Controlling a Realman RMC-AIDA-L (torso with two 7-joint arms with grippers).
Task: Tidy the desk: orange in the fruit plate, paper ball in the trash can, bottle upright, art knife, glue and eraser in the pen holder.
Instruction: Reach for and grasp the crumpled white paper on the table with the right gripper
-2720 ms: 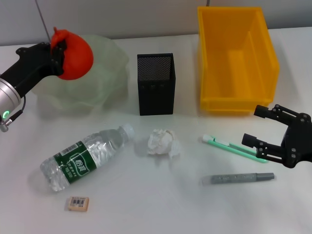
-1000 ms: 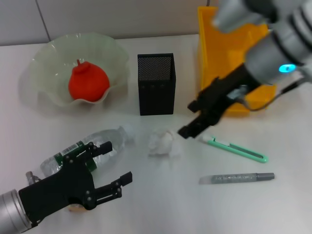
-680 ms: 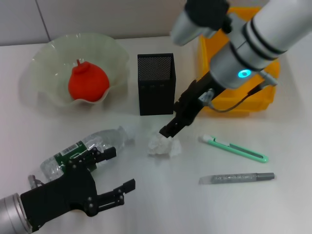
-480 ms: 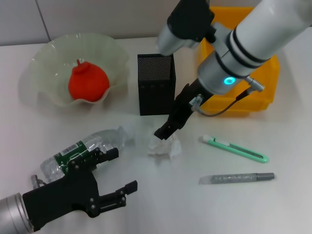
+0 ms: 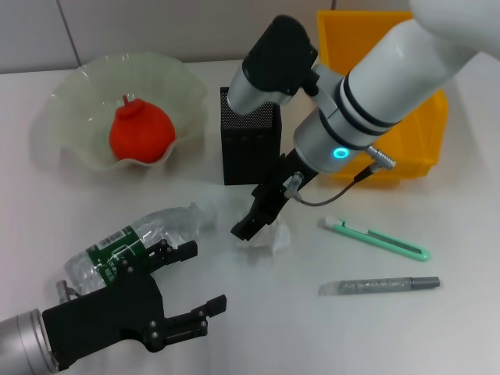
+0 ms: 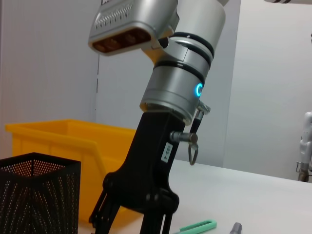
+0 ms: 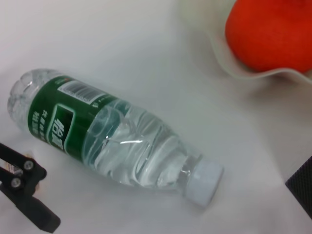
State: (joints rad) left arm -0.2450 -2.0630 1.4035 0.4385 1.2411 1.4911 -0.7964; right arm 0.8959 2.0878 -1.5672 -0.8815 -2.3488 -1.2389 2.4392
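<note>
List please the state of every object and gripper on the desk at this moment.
orange: lying in the fruit plate.
paper ball: on the desk, under the right gripper.
bottle: lying on its side, cap on.
trash can: upright.
pen holder: upright.
left gripper: open, beside the bottle.
green knife: flat on the desk.
grey pen: flat on the desk.

1. The fruit plate (image 5: 74, 148) is translucent, glossy pale-green glass.
2. The orange (image 5: 140, 132) has smooth, faintly shiny skin.
3. The pen holder (image 5: 248, 148) is matt black metal mesh.
4. The trash can (image 5: 418, 144) is smooth yellow plastic.
5. The bottle (image 7: 114, 141) is clear, glossy, ribbed plastic with a green printed label.
6. The paper ball (image 5: 275, 237) is rough, crumpled white paper.
7. The right gripper (image 5: 248, 226) is matt black; its arm is glossy white.
</note>
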